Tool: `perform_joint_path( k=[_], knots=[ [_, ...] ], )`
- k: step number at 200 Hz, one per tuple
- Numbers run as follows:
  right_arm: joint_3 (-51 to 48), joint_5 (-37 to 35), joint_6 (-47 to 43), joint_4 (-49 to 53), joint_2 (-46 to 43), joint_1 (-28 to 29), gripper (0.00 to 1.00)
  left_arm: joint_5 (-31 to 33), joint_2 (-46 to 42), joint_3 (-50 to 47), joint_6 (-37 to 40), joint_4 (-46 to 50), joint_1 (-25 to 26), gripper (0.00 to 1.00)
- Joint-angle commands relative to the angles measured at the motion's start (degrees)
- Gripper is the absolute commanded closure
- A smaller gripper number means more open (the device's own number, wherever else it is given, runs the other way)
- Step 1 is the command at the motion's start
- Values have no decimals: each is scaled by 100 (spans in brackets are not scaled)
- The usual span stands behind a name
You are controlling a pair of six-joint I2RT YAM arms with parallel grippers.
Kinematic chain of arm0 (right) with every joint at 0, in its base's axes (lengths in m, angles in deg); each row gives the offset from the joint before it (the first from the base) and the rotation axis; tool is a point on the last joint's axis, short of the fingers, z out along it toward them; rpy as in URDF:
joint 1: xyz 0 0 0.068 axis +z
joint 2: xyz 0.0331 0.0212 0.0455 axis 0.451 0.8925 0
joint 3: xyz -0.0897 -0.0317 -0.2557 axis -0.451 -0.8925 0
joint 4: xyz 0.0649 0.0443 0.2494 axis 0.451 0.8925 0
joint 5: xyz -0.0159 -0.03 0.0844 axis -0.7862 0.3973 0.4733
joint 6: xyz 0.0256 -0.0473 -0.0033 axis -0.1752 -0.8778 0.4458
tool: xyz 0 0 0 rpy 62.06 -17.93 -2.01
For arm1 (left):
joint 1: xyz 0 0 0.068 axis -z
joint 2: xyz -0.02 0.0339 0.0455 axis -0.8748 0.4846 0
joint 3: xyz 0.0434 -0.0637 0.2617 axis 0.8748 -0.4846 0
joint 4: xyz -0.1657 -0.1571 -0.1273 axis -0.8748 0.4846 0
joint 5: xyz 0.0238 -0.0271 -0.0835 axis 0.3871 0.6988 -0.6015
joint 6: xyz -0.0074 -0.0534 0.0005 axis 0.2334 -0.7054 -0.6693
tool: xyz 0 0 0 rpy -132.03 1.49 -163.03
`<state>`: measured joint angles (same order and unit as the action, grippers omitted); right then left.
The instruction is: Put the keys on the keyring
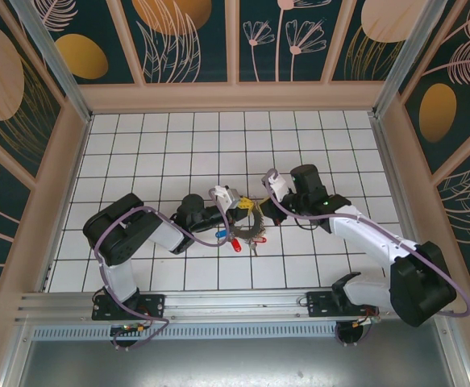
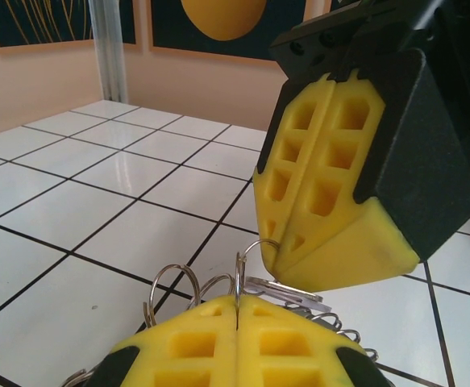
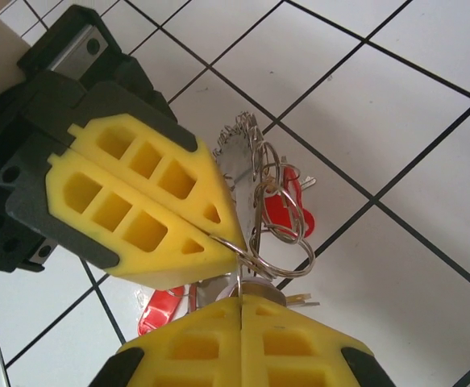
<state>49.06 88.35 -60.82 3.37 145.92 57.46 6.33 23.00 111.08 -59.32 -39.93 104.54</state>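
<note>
My two grippers meet tip to tip over the keyring (image 1: 257, 229), a dark ring hanging above the white tiles mid-table. The left gripper (image 1: 243, 208) (image 2: 237, 300) has its yellow jaws shut on a thin wire ring (image 2: 241, 274). The right gripper (image 1: 260, 203) (image 3: 241, 300) is shut on another thin wire ring (image 3: 240, 284), beside a brassy key head (image 3: 260, 290). Both held rings link into a cluster of small wire loops (image 3: 287, 242). Keys with red tags (image 3: 281, 211) (image 1: 236, 245) and a blue tag (image 1: 221, 236) lie under and beside the cluster. A flat silvery key (image 2: 295, 292) sits beneath the right gripper's fingers (image 2: 339, 185).
Panelled walls (image 1: 65, 161) enclose the white tiled floor (image 1: 178, 145) on three sides. A metal rail (image 1: 235, 302) carries both arm bases along the near edge. Open tiles stretch behind and to both sides of the grippers.
</note>
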Motion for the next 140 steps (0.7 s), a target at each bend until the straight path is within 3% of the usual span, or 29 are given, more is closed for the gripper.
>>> perform_joint_path(
  k=[1,88,140],
  knots=[
    [27,-57,251,-280,43,37,100,-35,46,129,-89,-288,40,100],
    [220,-370,544,4,309,34,100,-47,76,77,-118,-476,50,100],
    [326,189,552,243,482,-103,100,-44,140,26,-225,-727,44,100]
  ],
)
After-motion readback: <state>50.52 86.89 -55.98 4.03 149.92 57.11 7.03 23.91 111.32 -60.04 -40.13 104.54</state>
